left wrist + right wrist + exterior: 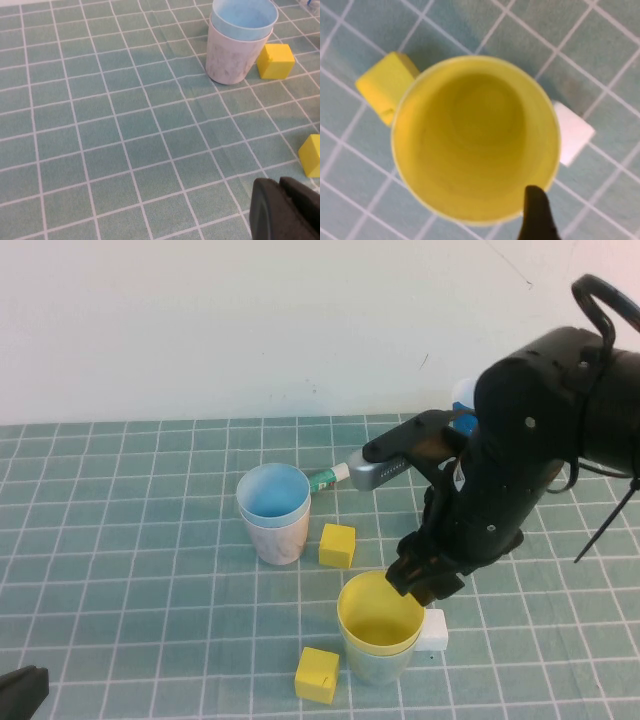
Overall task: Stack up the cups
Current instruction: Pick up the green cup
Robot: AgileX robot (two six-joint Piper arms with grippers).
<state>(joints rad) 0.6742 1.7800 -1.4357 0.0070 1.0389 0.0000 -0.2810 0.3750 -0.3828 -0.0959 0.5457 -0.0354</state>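
Yellow cup (380, 625), near the worktop's front edge, has your right claw (425, 580) at its rim; it is part open, not yet gripping. Next, carry it onto the blue cup (273, 510). Left claw (20, 692) sits parked at the front-left corner, state unclear.

My right claw (425, 580) sits at the yellow cup (380, 625), and its fingers are part open, not yet gripping it. My arm covers most of a blue thing (463, 408). My left claw (20, 692) is cut off at the corner.
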